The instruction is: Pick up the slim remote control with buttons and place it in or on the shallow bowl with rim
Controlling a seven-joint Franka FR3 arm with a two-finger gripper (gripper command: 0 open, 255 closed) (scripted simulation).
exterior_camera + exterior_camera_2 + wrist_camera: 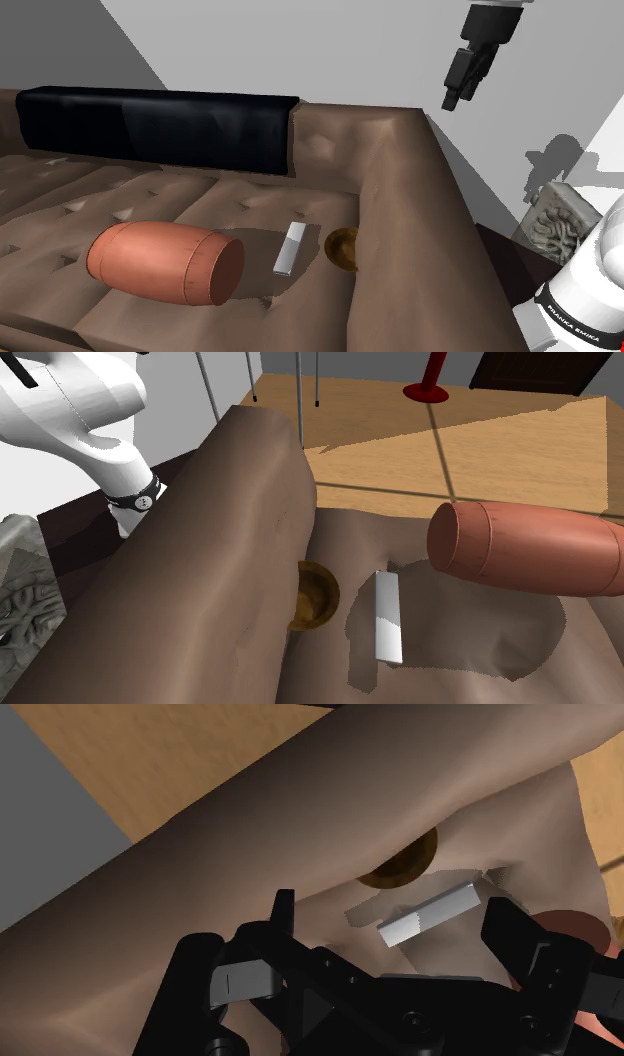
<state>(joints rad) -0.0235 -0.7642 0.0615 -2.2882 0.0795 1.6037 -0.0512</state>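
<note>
The slim white-grey remote control (290, 248), a flat bar, lies on the seat of the brown tufted sofa (60, 220), low and just left of the middle of the shoulder view. One long edge faces the shallow golden-brown bowl (343, 248); we see a narrow strip of bare seat between them, so the two are near but apart. The bowl stands tilted on its rim, touching the inner wall of the sofa's broad brown armrest (420, 200). On the remote's other long side, towards the lower left of the shoulder view, a reddish-brown cylindrical bolster (165, 262) lies on the seat, with a gap of open cushion between it and the remote. A long dark blue-black cushion (150, 125) lies along the sofa back, well away. The black claw (455, 95) hangs high in the upper right of the shoulder view, well above the armrest. In the wrist view its fingers (283, 909) are spread, pinching nothing.
</note>
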